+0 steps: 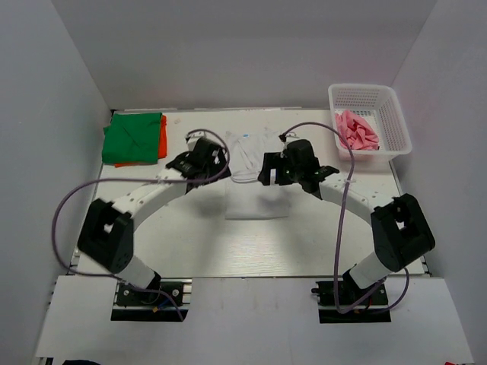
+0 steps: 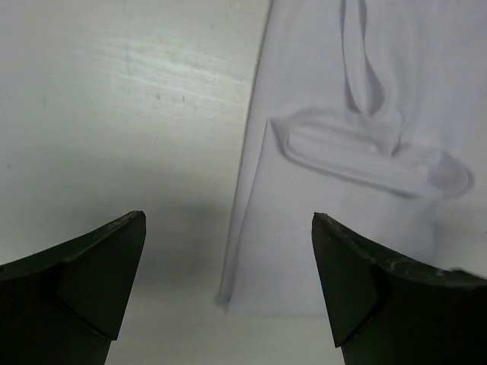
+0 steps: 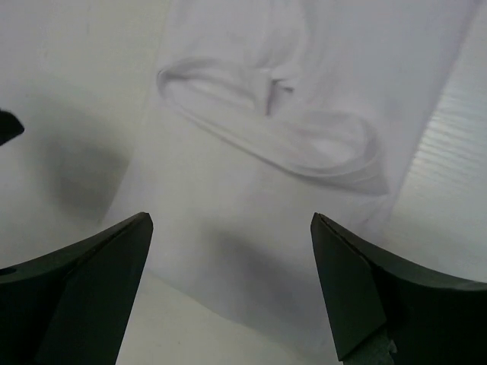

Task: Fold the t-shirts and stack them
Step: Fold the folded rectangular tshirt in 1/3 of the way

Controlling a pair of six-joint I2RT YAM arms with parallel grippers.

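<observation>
A white t-shirt [image 1: 255, 186] lies flat in the middle of the table, folded into a long strip, its collar at the far end. My left gripper [image 1: 222, 161] is open and empty at its far left edge; the left wrist view shows the shirt's edge and folded-up hem between and beyond the jaws. My right gripper [image 1: 262, 169] is open and empty above the shirt's far right part; its view shows the folded-up hem. A folded green shirt [image 1: 133, 137] lies on an orange one [image 1: 162, 143] at the far left. A pink shirt [image 1: 356, 131] is crumpled in the basket.
A white plastic mesh basket [image 1: 392, 114] stands at the far right corner. Grey walls close in the table on three sides. Purple cables loop from both arms over the table.
</observation>
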